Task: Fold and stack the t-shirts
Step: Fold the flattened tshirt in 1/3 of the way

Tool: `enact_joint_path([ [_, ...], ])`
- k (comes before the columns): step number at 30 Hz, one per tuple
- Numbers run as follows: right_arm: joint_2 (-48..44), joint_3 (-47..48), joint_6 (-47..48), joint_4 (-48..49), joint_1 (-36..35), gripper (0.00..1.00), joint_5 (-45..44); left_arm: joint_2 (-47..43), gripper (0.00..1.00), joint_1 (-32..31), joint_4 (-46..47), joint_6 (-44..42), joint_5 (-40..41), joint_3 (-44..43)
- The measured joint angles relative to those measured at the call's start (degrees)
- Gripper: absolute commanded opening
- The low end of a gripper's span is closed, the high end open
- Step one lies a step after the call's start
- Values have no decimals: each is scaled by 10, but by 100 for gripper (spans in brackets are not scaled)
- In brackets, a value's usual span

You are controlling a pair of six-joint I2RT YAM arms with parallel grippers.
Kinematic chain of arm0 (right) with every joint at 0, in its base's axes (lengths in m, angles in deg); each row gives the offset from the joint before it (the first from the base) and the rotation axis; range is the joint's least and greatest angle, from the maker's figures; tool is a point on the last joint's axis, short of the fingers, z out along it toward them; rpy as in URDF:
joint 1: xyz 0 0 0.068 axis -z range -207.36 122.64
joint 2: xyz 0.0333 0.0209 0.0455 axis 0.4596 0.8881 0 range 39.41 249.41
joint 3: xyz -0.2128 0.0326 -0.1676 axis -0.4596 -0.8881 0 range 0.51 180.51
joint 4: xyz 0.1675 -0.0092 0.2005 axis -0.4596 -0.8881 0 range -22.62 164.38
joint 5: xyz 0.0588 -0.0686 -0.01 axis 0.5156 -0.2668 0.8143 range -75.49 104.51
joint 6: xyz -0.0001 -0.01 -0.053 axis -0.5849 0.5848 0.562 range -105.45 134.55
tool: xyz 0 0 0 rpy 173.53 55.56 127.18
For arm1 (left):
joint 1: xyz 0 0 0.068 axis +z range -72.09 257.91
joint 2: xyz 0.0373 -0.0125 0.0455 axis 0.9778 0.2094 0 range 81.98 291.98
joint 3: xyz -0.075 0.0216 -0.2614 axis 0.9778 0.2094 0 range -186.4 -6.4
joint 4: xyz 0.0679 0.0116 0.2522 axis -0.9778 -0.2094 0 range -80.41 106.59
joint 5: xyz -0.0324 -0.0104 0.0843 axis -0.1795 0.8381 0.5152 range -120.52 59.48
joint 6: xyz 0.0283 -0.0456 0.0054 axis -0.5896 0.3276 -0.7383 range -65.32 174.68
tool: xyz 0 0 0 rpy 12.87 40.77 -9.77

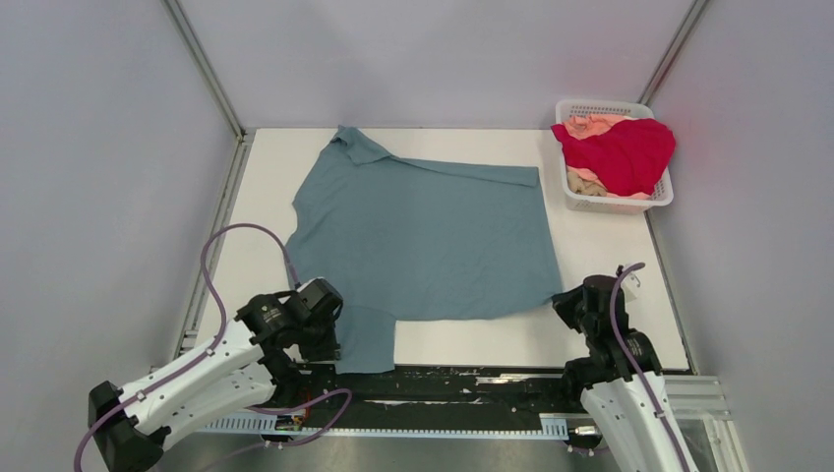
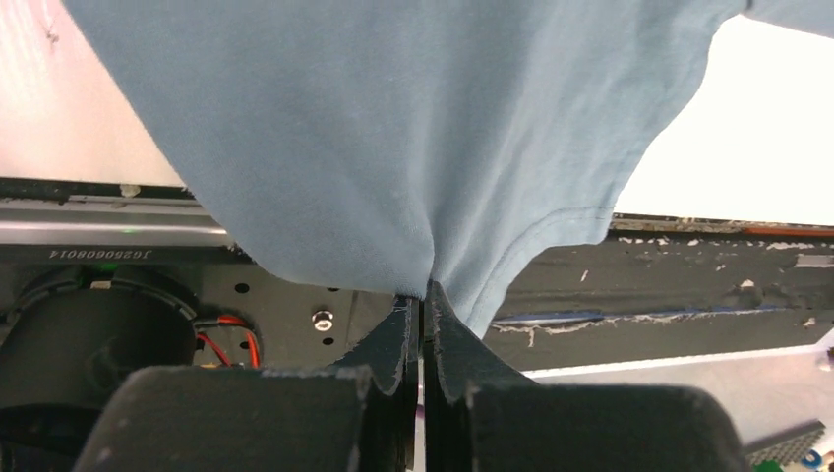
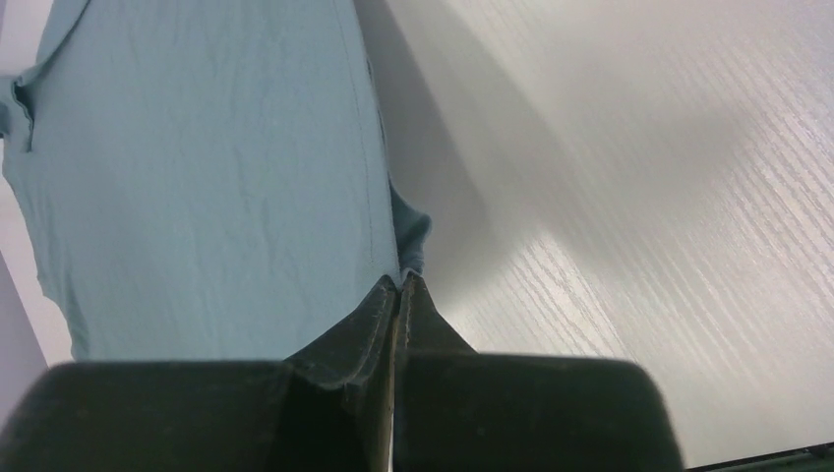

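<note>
My L gripper (image 2: 423,295) is pinched tight, w/ no gap. It has a bit of the teal shirt (image 1: 423,236) in it, at the short sleeve on my side. That sleeve sits right at the near edge of the table (image 1: 610,295).

My R gripper (image 3: 401,280) is pinched tight too. It has the bottom corner of the same shirt, the corner on my side.

So both hands hold the near edge, one at each end. The rest of the shirt lies flat, going away from me toward the far wall. Its long way runs L to R: neck at the far left, bottom hem at the right. No hand is nearer, b/c both already hold it.

I think next comes moving this near edge just a little & letting it go w/ both hands, the shirt still flat and unfolded.

The red shirt (image 1: 625,152) & peach shirt (image 1: 590,125) are bunched in the basket (image 1: 615,202), far right corner, well apart from my hands. Not folded yet.
</note>
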Motion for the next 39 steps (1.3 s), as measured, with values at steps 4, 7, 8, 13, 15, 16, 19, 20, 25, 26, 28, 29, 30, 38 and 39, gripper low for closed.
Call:
enact_joint_path([
  [4,10,0,2,9,0,0,10,9,0,-1,22,-5,10,-5],
  [7,60,0,15,35,0,0,23,28,0,3,47,-16,28,-20],
  [8,86,1,21,43,0,0,26,38,0,10,62,-23,31,-28],
  [13,185,22,51,76,0,0,30,73,0,76,138,-67,23,-52],
  [15,216,39,60,92,0,0,27,94,0,116,165,-87,13,-63],
  [16,233,51,65,103,0,0,25,105,0,132,176,-96,10,-69],
  [19,276,81,73,133,0,0,19,130,0,169,203,-121,7,-90],
  [20,293,91,76,147,0,0,18,141,0,183,211,-132,4,-101],
  [25,386,145,89,196,0,0,6,199,0,248,260,-166,-4,-148],
  [26,406,157,92,203,0,0,2,209,0,261,271,-170,-5,-154],
  [28,442,183,98,214,0,0,-7,229,0,287,297,-179,-9,-163],
  [29,457,194,102,219,0,0,-13,236,0,296,305,-181,-10,-164],
  [30,471,204,104,225,0,0,-18,245,0,308,313,-184,-15,-166],
  [38,552,262,122,251,0,0,-53,323,0,350,357,-200,-36,-200],
  [39,559,267,124,254,0,0,-54,329,0,353,360,-202,-38,-206],
])
